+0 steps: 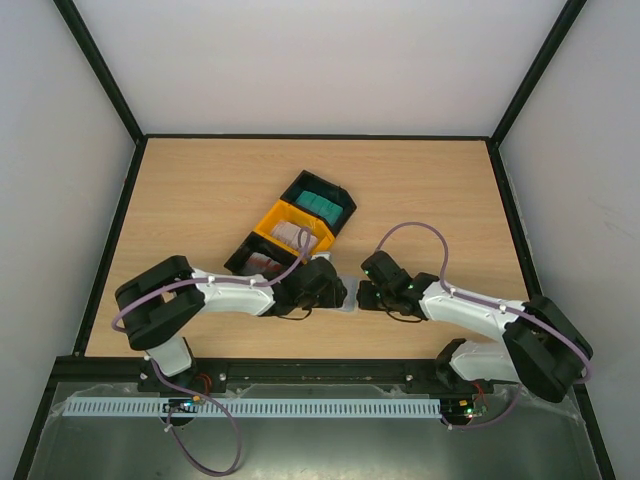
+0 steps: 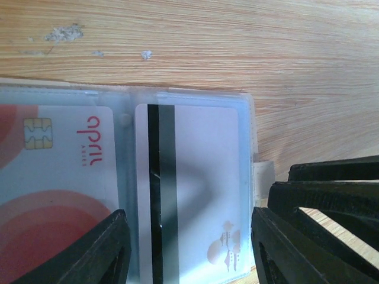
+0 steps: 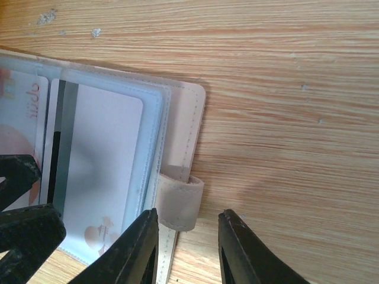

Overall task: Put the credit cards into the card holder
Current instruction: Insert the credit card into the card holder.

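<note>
Beige card holder (image 3: 185, 112) lies open by the table's (image 1: 200, 200) near edge, between both spread grippers. The left gripper (image 2: 188, 216) straddles the sleeved striped card (image 2: 201, 154), which lies lengthwise along its fingers. The right gripper (image 3: 189, 214) faces the snap tab (image 3: 179, 201). Toward the far edge, the teal cards (image 1: 322, 207) sit nearer the left one.

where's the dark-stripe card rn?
Left wrist view: the dark-stripe card sits in the right clear pocket of the open card holder, beside the red-blotched card, near the snap tab.

Wooden table (image 1: 200, 200) — plain white walls (image 1: 320, 60).
</note>
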Motion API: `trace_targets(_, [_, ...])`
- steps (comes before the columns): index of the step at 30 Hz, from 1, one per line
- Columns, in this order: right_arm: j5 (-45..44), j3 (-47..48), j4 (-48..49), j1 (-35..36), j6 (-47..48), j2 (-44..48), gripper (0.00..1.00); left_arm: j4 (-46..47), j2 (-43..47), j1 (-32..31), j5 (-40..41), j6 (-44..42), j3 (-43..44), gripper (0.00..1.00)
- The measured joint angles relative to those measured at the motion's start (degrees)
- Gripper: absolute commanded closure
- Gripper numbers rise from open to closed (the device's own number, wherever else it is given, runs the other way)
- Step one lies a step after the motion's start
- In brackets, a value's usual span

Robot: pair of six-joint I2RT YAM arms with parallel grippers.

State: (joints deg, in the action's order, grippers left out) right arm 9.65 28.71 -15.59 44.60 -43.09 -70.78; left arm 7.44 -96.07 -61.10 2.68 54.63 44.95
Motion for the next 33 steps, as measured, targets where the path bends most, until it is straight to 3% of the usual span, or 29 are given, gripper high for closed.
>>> trace_targets(4, [-0.09, 0.00, -0.02, 0.00, -0.28, 0.20, 0.71, -0.79, 0.20, 0.00, 0.20, -0.07, 0.00, 0.52])
trace_targets(19, [1.79, -0.44, 0.50, 0.00, -0.68, -0.74, 0.71, -0.96, -2.54, -0.83, -2.54, -3.34, 2.08, 0.57])
trace_targets(25, [1.18, -0.50, 0.55, 0.00, -1.07, -0.63, 0.70, -1.05, -3.13, -1.66, -3.76, -5.66, 2.86, 0.49])
trace_targets(33, [-3.21, -0.20, -4.81, 0.00, -3.48, 7.41, 0.59, -7.28, 1.22, -1.99, 1.11, -7.78, 3.80, 0.38])
